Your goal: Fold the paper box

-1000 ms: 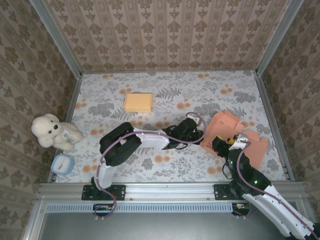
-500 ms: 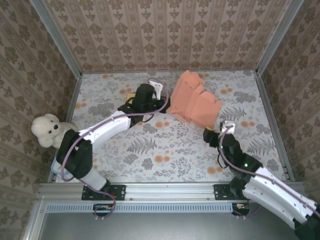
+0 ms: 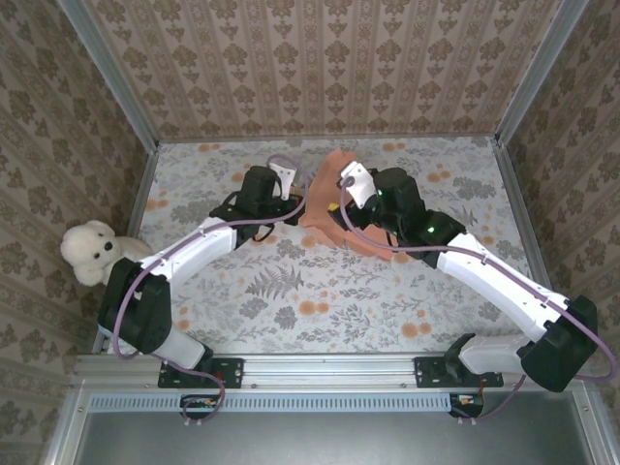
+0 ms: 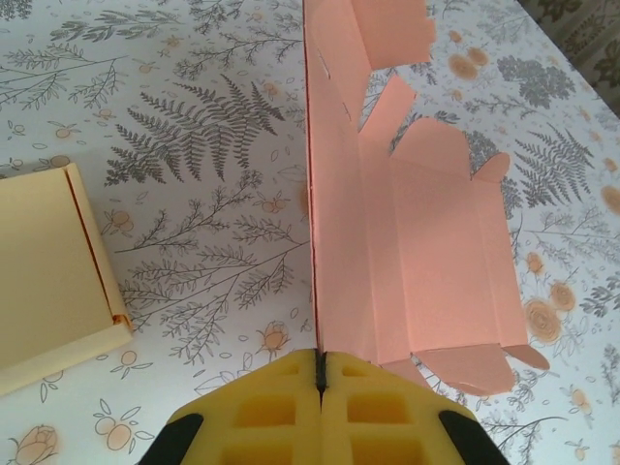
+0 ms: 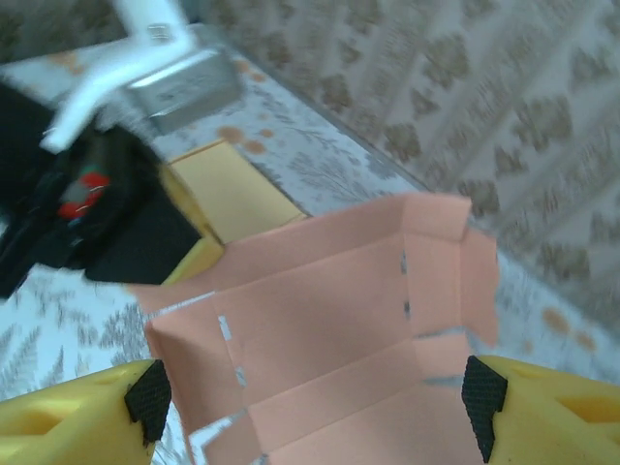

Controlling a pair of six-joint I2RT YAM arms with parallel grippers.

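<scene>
The paper box (image 3: pixel 373 232) is a pink, die-cut sheet, partly unfolded, at the back middle of the table. My left gripper (image 3: pixel 295 201) is shut on its left edge. In the left wrist view the yellow pads (image 4: pixel 291 407) pinch the sheet's thin edge, and the panel (image 4: pixel 417 252) stands upright from my left gripper (image 4: pixel 320 366). My right gripper (image 3: pixel 341 205) hovers over the sheet from the right. Its fingers (image 5: pixel 68 421) stand wide apart, with the creased panels (image 5: pixel 329 320) spread between them, and my right gripper (image 5: pixel 315 402) is open.
A flat yellow folded box (image 4: pixel 48 281) lies just left of the pink sheet, also visible as the yellow box (image 5: pixel 232 194) in the right wrist view. A white teddy bear (image 3: pixel 92 254) sits at the left edge. Patterned walls (image 3: pixel 320 68) enclose the floral table (image 3: pixel 320 300).
The left arm carried the pink sheet from the right front to the back middle. The right arm swung up from the near right to reach over it, its jaws widening.
</scene>
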